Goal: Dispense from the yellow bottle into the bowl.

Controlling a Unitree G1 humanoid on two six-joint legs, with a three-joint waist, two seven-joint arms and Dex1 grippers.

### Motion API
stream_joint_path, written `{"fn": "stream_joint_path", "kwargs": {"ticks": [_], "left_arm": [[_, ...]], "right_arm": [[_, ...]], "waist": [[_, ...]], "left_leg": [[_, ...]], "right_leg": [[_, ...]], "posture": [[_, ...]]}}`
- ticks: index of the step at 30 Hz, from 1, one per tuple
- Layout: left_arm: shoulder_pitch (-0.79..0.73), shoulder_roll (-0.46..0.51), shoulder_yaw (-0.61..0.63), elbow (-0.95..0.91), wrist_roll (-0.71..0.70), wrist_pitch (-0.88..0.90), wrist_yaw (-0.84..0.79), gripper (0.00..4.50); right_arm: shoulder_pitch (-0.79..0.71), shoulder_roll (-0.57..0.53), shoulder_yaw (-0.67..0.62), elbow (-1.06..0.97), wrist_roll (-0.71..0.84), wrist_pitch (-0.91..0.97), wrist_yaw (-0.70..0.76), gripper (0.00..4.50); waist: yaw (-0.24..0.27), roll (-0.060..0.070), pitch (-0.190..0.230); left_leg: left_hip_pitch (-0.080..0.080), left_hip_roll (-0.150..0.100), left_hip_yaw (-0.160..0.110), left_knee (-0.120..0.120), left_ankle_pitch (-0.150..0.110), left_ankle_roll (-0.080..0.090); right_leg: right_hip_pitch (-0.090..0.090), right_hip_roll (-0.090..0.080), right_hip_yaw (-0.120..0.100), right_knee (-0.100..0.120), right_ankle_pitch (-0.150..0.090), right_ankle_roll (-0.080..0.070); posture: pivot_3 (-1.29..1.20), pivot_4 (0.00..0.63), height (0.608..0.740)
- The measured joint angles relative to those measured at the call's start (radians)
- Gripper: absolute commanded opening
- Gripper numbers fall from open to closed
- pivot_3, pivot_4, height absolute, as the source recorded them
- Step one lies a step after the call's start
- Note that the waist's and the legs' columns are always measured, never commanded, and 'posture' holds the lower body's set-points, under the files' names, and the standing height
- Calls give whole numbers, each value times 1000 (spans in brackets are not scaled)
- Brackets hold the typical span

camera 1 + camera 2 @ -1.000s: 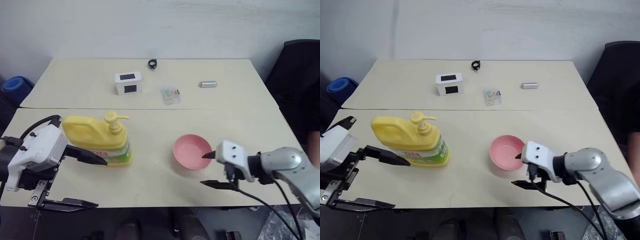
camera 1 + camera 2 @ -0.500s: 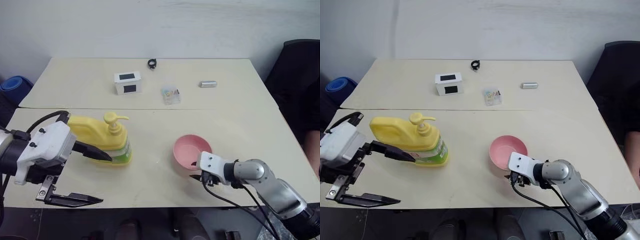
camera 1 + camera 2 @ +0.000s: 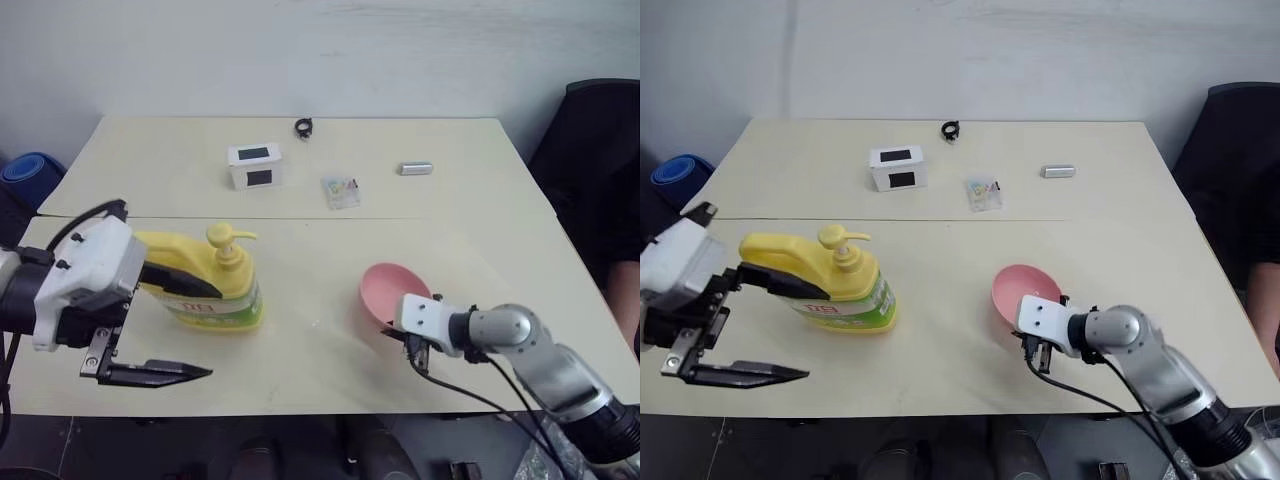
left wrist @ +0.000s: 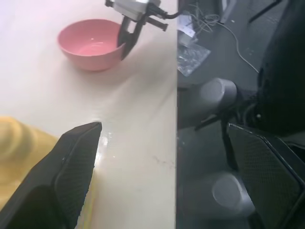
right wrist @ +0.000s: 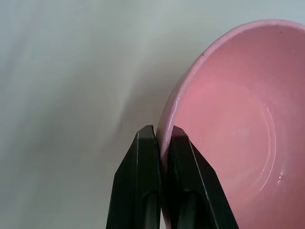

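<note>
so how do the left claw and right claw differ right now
The left claw is wide open, one finger over the yellow bottle, the other off the table's near edge; the right claw is shut on the pink bowl's rim. The left claw holds nothing; the right one tips the bowl. Both have two black fingers.

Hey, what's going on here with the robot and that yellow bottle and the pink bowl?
The robot is getting set to pump from the yellow bottle into the pink bowl. Its right gripper is shut on the bowl's near rim, one finger inside and one outside, and the bowl sits tilted on the table. The left gripper is wide open beside the bottle, one finger across the bottle's front, the other out over the table's near edge; it holds nothing. The pump is not being pressed.
</note>
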Motion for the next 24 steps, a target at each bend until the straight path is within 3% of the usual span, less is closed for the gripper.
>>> {"fn": "stream_joint_path", "kwargs": {"ticks": [4, 8, 10, 16, 23, 24], "left_arm": [[-286, -11, -77, 216, -63, 14, 100, 4500], [-471, -74, -212, 377, -29, 4, 133, 4500], [-528, -93, -263, 429, -7, -1, 131, 3907], [-499, -128, -330, 448, 76, -61, 68, 2124], [-384, -149, -309, 396, 124, -99, 74, 39], [-373, -149, -300, 387, 129, -103, 77, 39]], "right_arm": [[-272, -14, -8, 14, 101, 51, 175, 42], [-436, 37, 52, 114, 155, 84, 325, 42], [-529, 79, 121, 190, 132, 23, 394, 0], [-737, 225, 213, 444, 26, -135, 462, 0], [-789, 287, 244, 535, -21, -263, 529, 0], [-799, 295, 244, 536, -21, -273, 531, 0]], "waist": [[-4, -1, 1], [-2, -2, 1], [-4, -2, 1], [-6, -2, 1], [-8, -2, 1], [-8, -2, 1]], "left_leg": [[6, 0, -1, -2, 0, 0], [4, 0, 0, -1, 0, 0], [2, 0, 1, -1, 0, 0], [-6, 0, 0, 2, -1, 0], [-12, 1, -1, 13, -2, -1], [-12, 1, -1, 14, -2, -1]], "right_leg": [[2, 2, 2, 3, -1, -1], [1, 2, 0, 5, -3, -2], [-1, 2, 1, 5, -3, -2], [-13, 1, 6, 11, -3, -1], [-17, 0, 7, 20, -2, 0], [-17, 0, 7, 20, -2, 0]], "posture": [[0, 150, 740], [0, 150, 740], [0, 150, 740], [0, 150, 740], [0, 150, 740], [0, 150, 740]]}}
